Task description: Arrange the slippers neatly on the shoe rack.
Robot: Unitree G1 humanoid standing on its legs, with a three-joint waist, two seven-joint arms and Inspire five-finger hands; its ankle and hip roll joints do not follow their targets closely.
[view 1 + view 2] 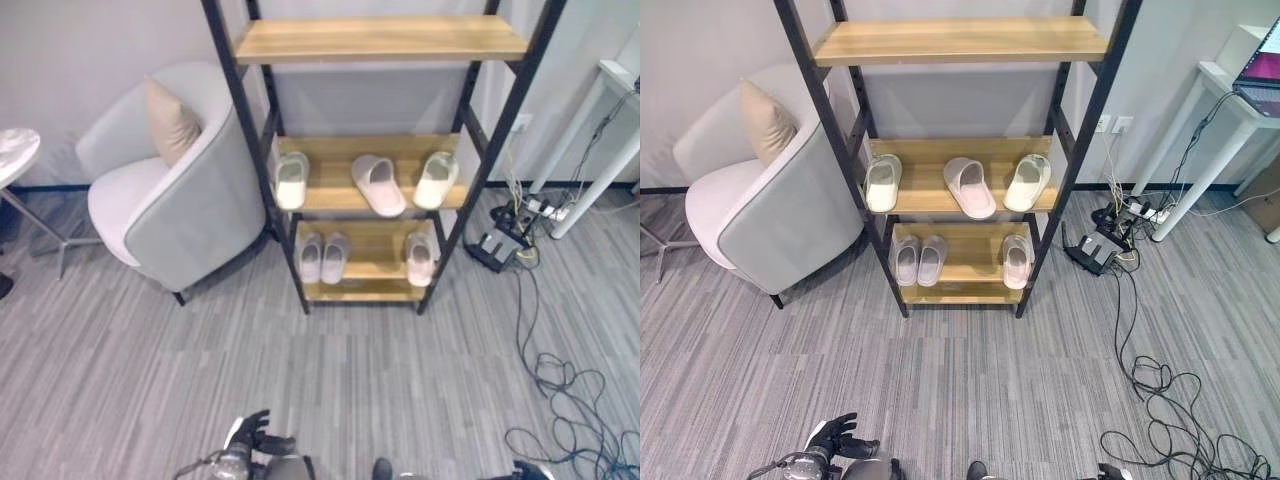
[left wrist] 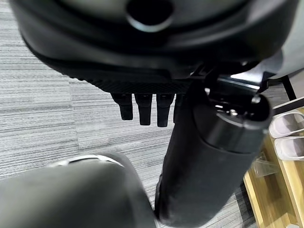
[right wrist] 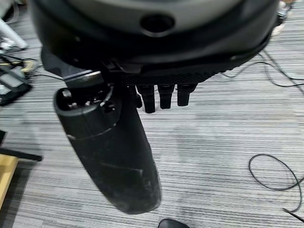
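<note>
A black-framed shoe rack point(image 1: 253, 120) with wooden shelves stands against the wall ahead. On its middle shelf lie three slippers: a cream one point(image 1: 291, 180) at the left, a pink one point(image 1: 378, 184) angled in the middle, and a cream one point(image 1: 437, 179) at the right. The lower shelf holds a grey pair point(image 1: 322, 257) at the left and a single slipper point(image 1: 420, 258) at the right. The top shelf point(image 1: 380, 38) is bare. My left hand point(image 1: 255, 438) hangs low, far from the rack, its fingers point(image 2: 145, 108) straight and holding nothing. My right hand point(image 3: 109, 152) also hangs over the carpet, fingers point(image 3: 164, 97) straight and empty.
A grey armchair point(image 1: 185, 215) with a beige cushion point(image 1: 170, 125) stands just left of the rack. A small round table point(image 1: 15, 150) is at the far left. At the right stand a white desk point(image 1: 610, 120), a power strip with a black box point(image 1: 505, 238), and cables point(image 1: 560, 400) across the carpet.
</note>
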